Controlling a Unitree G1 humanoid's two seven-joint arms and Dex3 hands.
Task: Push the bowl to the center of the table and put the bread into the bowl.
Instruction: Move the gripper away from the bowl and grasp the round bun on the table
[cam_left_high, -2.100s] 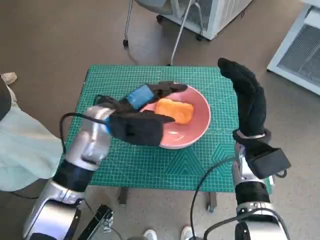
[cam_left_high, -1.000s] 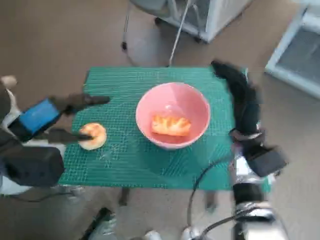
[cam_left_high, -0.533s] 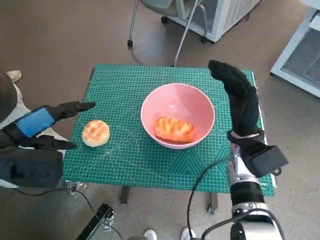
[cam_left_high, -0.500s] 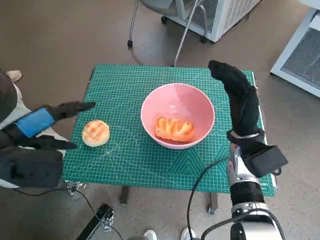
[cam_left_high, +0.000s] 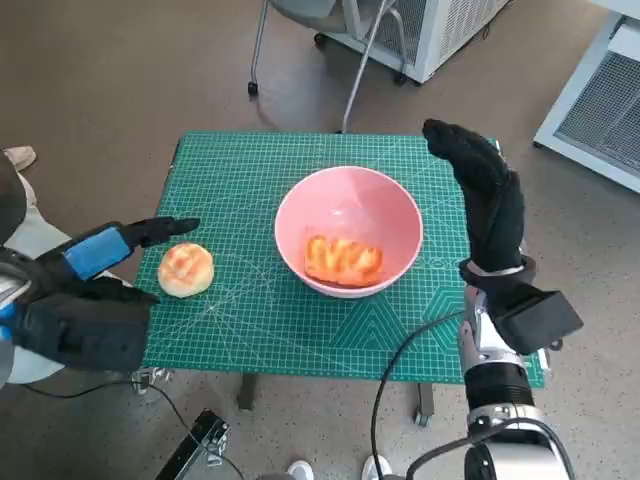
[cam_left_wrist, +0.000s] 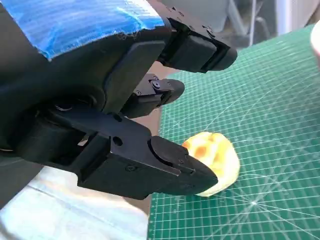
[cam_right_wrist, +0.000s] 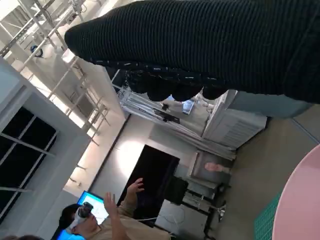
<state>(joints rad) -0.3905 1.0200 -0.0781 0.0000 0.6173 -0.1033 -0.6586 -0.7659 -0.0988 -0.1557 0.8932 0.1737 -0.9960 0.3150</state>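
Sitting near the middle of the green cutting mat (cam_left_high: 250, 320) that covers the small table, the pink bowl (cam_left_high: 385, 205) already holds one orange-glazed bread piece (cam_left_high: 343, 260). It looks rigid and smooth, probably plastic or ceramic, so a flat push against its outer wall should slide it easily, though it may skid further than meant.

Beside the bowl's far-right rim the right hand (cam_left_high: 485, 195) stands upright and empty, fingers extended, well above the bowl and not touching it. The right wrist view shows mostly the room beyond, with the glove and a sliver of pink rim.

At the mat's left edge the left hand (cam_left_high: 90, 290) hovers empty, fingers spread above and to the left of the round bread roll (cam_left_high: 186, 269) without touching it.

That roll, well apart from the bowl, looks light, soft and easily dented. A gentle hold across its sides, low on the crust, seems best. In the left wrist view (cam_left_wrist: 212, 160) a finger hides part of it, but does not touch it.
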